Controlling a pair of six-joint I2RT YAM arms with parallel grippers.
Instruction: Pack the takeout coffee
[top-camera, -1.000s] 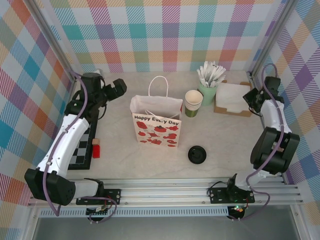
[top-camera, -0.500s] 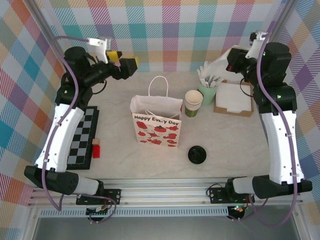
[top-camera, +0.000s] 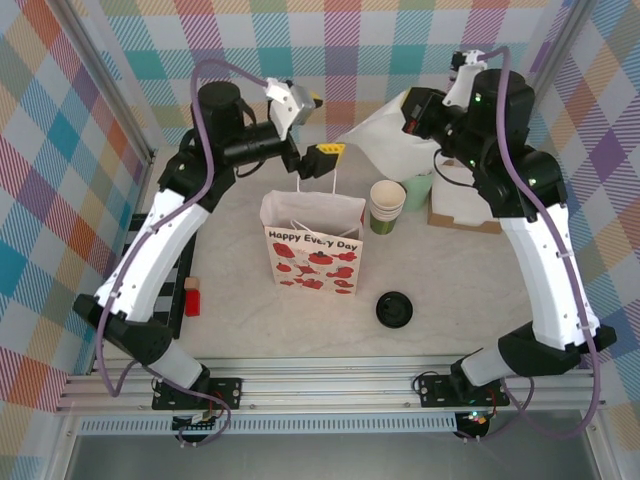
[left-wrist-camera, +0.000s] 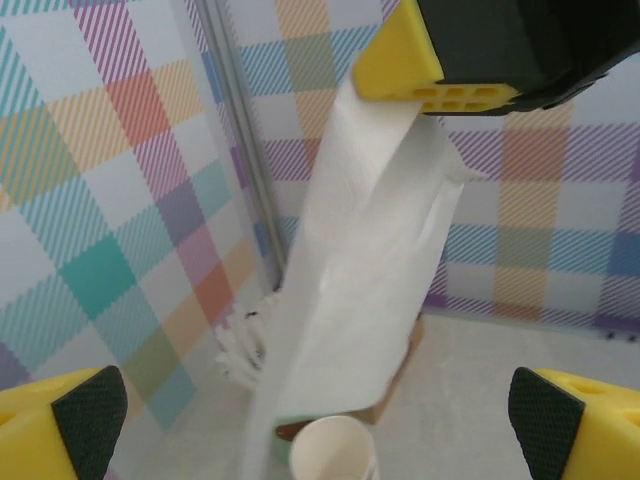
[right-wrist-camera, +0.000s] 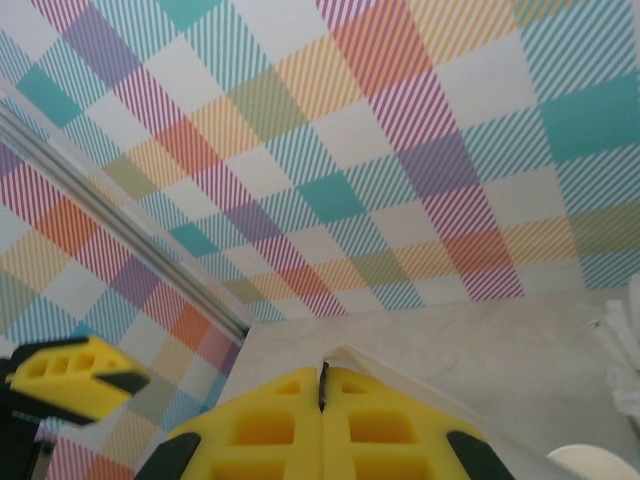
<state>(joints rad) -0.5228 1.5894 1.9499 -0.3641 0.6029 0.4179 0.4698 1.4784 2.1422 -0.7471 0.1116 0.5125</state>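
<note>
The takeout coffee cups are in view. My right gripper (top-camera: 408, 110) (right-wrist-camera: 322, 375) is raised high at the back right and is shut on a white napkin (top-camera: 385, 135) (left-wrist-camera: 370, 270), which hangs down and to the left over the cups. My left gripper (top-camera: 320, 125) (left-wrist-camera: 315, 410) is open and empty, held in the air above the handle of the paper bag (top-camera: 313, 245), facing the napkin. In the left wrist view the right gripper (left-wrist-camera: 470, 50) appears at the top with the napkin trailing from it.
A stack of lidless cups (top-camera: 387, 200) (left-wrist-camera: 335, 450) stands right of the bag. A loose black lid (top-camera: 394, 308) lies in front. A napkin box (top-camera: 465, 210) and a green holder of white packets (left-wrist-camera: 240, 345) sit at the back right. A small red block (top-camera: 192, 300) lies left.
Both arms have risen and swung inward. The right gripper has carried the napkin up and leftward from the box. The left gripper has moved right to above the bag's handle.
</note>
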